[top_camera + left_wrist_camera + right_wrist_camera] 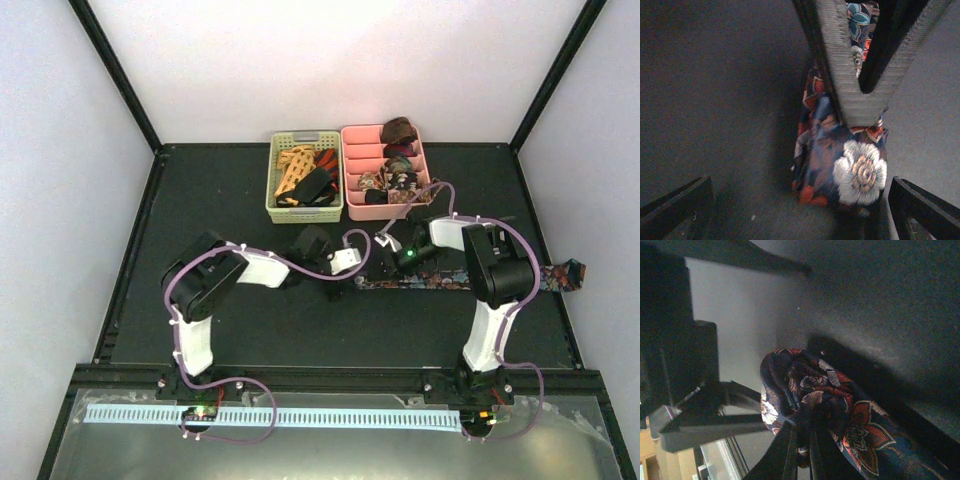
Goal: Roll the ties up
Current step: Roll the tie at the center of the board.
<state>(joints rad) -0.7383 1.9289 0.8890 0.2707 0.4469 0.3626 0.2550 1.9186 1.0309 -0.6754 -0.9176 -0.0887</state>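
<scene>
A dark navy floral tie (470, 281) lies stretched along the black mat, its far end past the mat's right edge. Its left end is wound into a small coil (840, 165), seen too in the right wrist view (805, 390). My right gripper (802, 440) is shut on that coil, its two fingers pinched close together into the fabric. In the left wrist view those fingers (850, 75) come down onto the coil from above. My left gripper (800, 182) stands wide open around the coil, one finger on each side, touching nothing. From above, the two grippers meet near mid-table (365, 255).
A pale green slatted basket (305, 213) at the back holds loose ties: orange lattice (295, 168), red (326, 158), black (312, 186). Beside it on the right, a pink divided tray (349, 170) holds several rolled ties (398, 130). White walls surround the mat.
</scene>
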